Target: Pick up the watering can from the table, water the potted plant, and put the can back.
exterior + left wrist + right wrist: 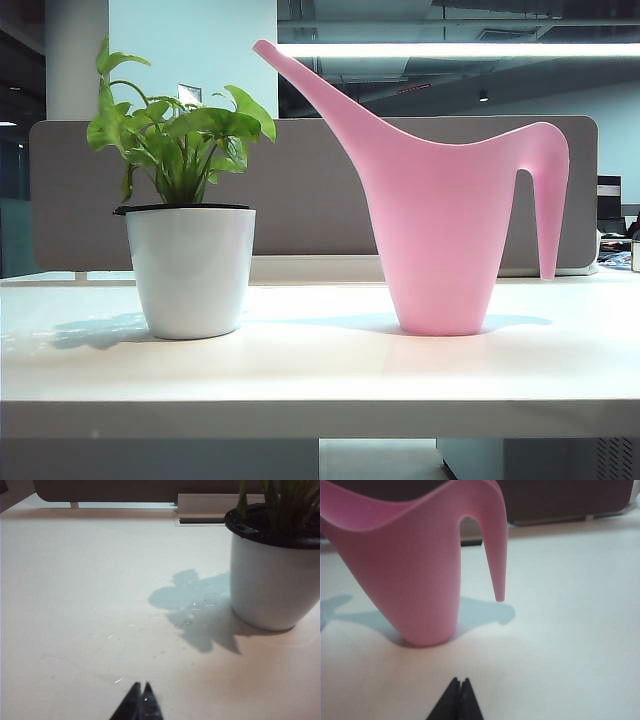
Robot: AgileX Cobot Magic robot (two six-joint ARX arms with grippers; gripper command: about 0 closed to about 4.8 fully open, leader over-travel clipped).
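The pink watering can (440,235) stands upright on the white surface (320,375), toward the right side, its long thin spout sweeping up and to the left toward the potted plant (190,230). The plant sits well apart from the can on the left, green leaves spreading above a glossy white pot with a black rim. Behind both runs a grey partition panel (320,190). Neither arm shows from out front. The left gripper (139,700) hangs low over bare surface, short of the pot, its dark jaws pressed together with nothing between them. The right gripper (457,697) sits low in front of the can's base, near the downward leg of the handle, apart from it, jaws likewise clenched tight and carrying nothing.
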